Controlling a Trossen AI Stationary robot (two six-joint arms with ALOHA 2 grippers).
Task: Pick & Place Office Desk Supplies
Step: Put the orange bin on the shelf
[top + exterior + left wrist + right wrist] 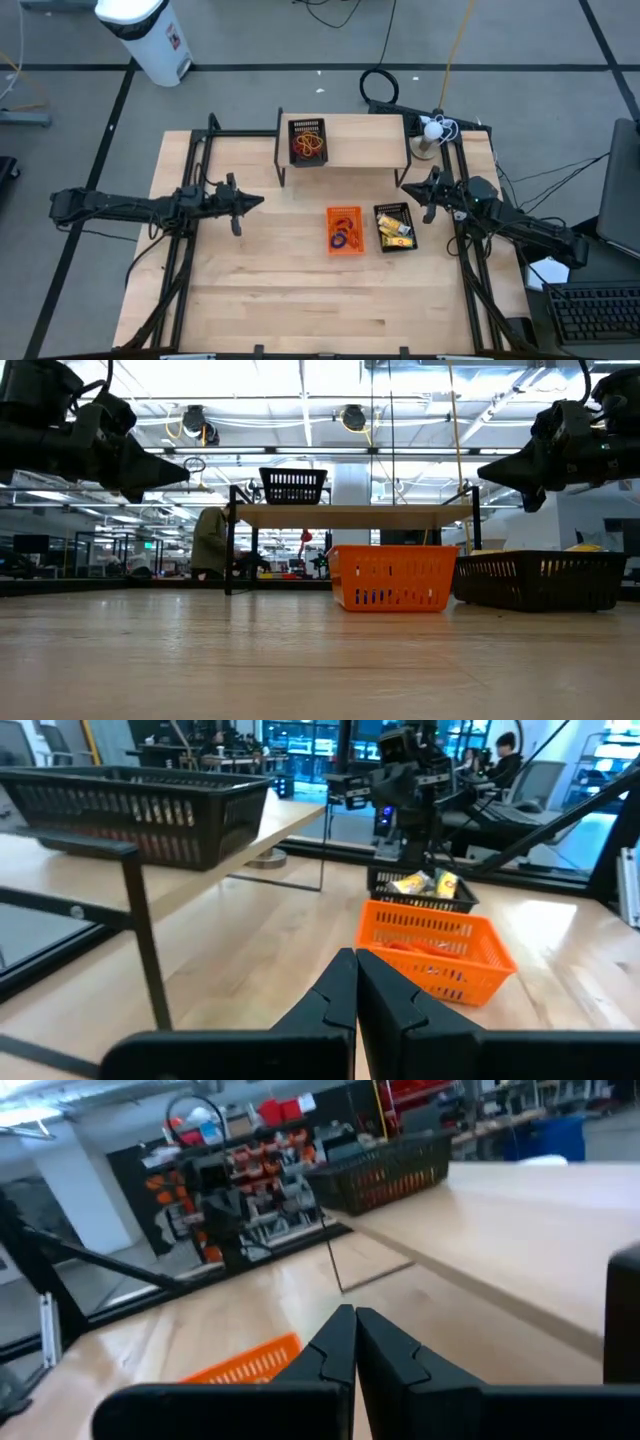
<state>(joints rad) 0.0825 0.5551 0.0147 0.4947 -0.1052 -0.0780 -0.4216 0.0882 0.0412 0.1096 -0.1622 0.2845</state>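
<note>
An orange basket (344, 230) on the table holds small blue and purple rings. Beside it a black basket (393, 227) holds yellow packets (425, 883). A second black basket (307, 142) with red and orange rubber-band loops stands on a low wooden shelf (345, 140) at the far side. My left gripper (257, 203) hovers shut at the table's left, pointing level toward the baskets. My right gripper (408, 188) hovers shut at the right, just beyond the yellow-packet basket. Neither holds anything.
The shelf's black legs (283, 170) stand on the table between the arms. A white lamp-like object (430, 135) sits at the shelf's right end. Bare wood (320, 300) lies toward the near edge. A white bin (150, 35) stands on the floor beyond.
</note>
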